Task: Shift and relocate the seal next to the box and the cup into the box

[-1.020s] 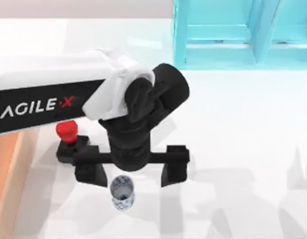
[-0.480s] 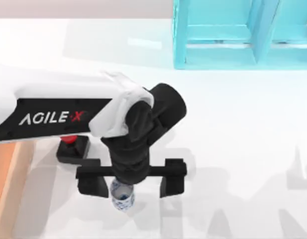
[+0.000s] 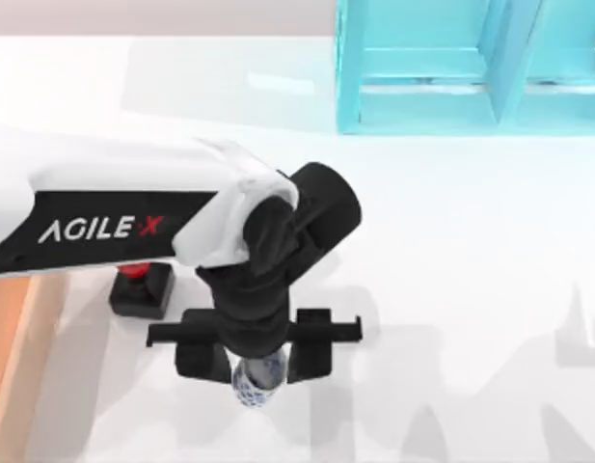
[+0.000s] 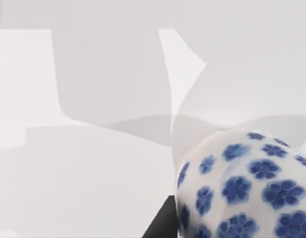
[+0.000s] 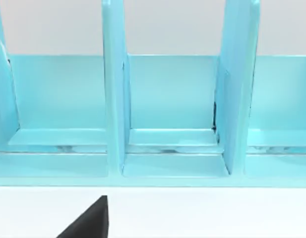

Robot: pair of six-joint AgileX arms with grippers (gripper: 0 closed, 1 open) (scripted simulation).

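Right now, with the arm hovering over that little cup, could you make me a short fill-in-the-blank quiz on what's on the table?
1. The left gripper has its fingers on either side of the small white cup with ____ flower patterning.
2. The black square seal has a round ____ knob.
3. The shelf structure at the table's far edge is light ____.

Missing words: blue; red; blue

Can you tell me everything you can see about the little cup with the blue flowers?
The cup is small, white and glossy like porcelain, dotted with blue flowers. It stands on the white table, toward the top view's near edge, right of the seal. The left gripper comes down over it, a black finger close on each side, hiding its rim.
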